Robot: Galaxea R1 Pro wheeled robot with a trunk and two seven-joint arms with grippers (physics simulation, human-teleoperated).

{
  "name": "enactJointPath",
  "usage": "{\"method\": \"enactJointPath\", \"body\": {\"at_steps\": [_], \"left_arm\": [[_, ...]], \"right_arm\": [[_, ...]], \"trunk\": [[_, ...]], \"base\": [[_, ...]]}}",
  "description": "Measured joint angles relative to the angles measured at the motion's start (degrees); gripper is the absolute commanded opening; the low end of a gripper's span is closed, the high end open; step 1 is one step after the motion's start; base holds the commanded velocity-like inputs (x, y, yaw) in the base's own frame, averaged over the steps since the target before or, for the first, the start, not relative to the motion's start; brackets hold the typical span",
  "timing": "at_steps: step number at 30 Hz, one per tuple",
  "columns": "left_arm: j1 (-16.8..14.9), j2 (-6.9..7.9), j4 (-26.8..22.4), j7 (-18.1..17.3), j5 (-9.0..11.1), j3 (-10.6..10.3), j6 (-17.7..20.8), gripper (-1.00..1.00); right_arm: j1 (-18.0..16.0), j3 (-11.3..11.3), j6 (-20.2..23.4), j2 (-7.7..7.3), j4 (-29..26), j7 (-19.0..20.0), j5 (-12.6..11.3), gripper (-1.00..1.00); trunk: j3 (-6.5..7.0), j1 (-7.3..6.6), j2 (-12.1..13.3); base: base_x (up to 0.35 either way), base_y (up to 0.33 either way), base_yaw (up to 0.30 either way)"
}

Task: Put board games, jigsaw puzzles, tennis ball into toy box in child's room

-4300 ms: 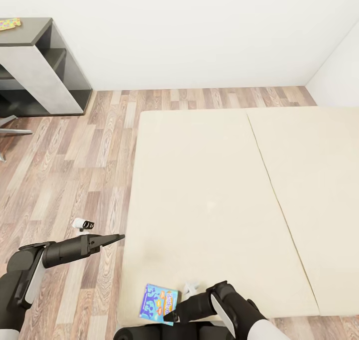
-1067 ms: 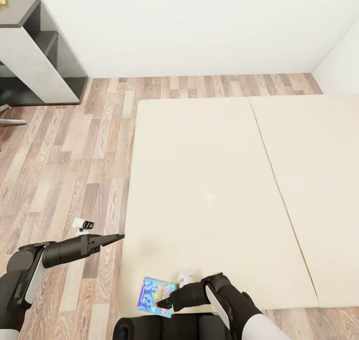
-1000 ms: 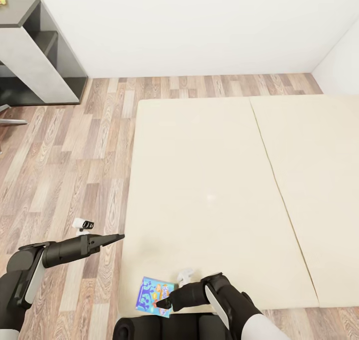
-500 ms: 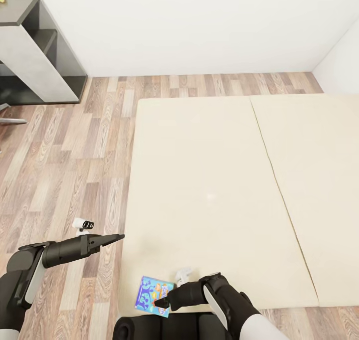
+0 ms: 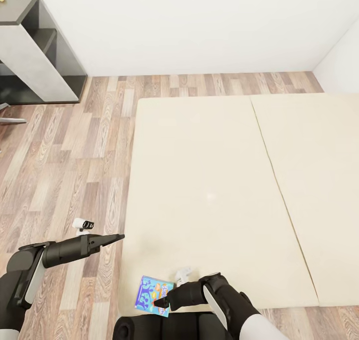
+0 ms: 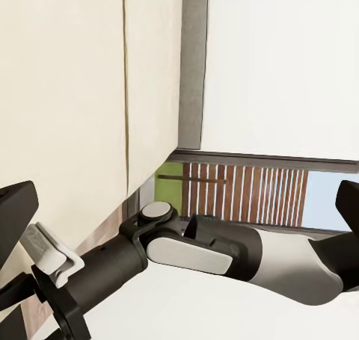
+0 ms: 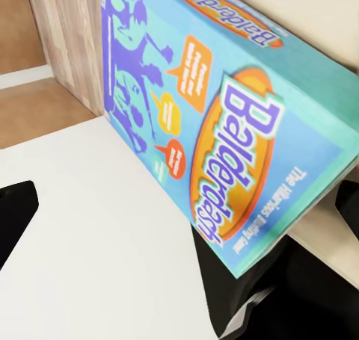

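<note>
Blue board game (image 5: 154, 293) is by open right end effector (image 5: 162, 302) at bed (image 5: 209, 190) corner. Left end effector (image 5: 117, 238) is held open over floor (image 5: 75, 155).

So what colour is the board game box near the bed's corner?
Light blue board game with purple cartoon figures and an orange logo; clearest in the right wrist view.

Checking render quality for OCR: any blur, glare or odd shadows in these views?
Head view: flat, even light, only soft shadows on the bed. Right wrist view: the board game sits close and skewed, its title legible, small print soft. Left wrist view: sharp, no glare.
</note>
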Motion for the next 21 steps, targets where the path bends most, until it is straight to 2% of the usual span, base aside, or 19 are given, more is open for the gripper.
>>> {"method": "enactJointPath", "body": {"at_steps": [9, 21], "left_arm": [[0.00, 0.00, -0.03, 0.00, 0.00, 0.00, 0.01, 1.00], [-0.01, -0.01, -0.02, 0.00, -0.08, -0.01, 0.01, 1.00]], "right_arm": [[0.00, 0.03, -0.07, 0.66, 0.00, 0.00, 0.05, 1.00], [-0.08, 0.13, -1.85, 0.67, -0.03, -0.02, 0.02, 1.00]], "trunk": [[0.00, 0.00, 0.00], [0.00, 0.00, 0.00]], "base": [[0.000, 0.000, 0.000], [0.000, 0.000, 0.000]]}}
